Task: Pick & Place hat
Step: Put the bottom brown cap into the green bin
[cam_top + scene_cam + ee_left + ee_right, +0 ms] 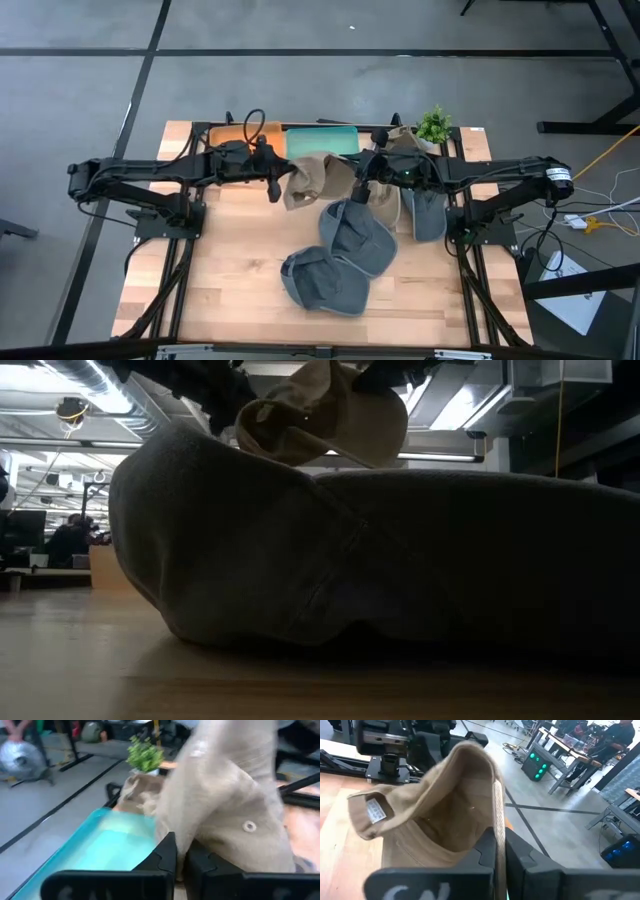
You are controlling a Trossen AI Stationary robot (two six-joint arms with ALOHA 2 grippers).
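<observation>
At the tabletop's (pixel 240 300) far edge sit an orange tray (pixel 240 135) and a teal tray (pixel 320 140). Near them, a tan hat (pixel 312 178) hangs between the left end effector (pixel 276 190) and right end effector (pixel 356 190), each pinching one side.

Beyond my table (pixel 240 290) I saw a small green plant (pixel 434 124), with a teal tray (pixel 321 139) beside an orange one (pixel 245 135).

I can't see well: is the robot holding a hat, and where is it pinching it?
Yes: both grippers, left and right, hold the tan hat by its edge.
</observation>
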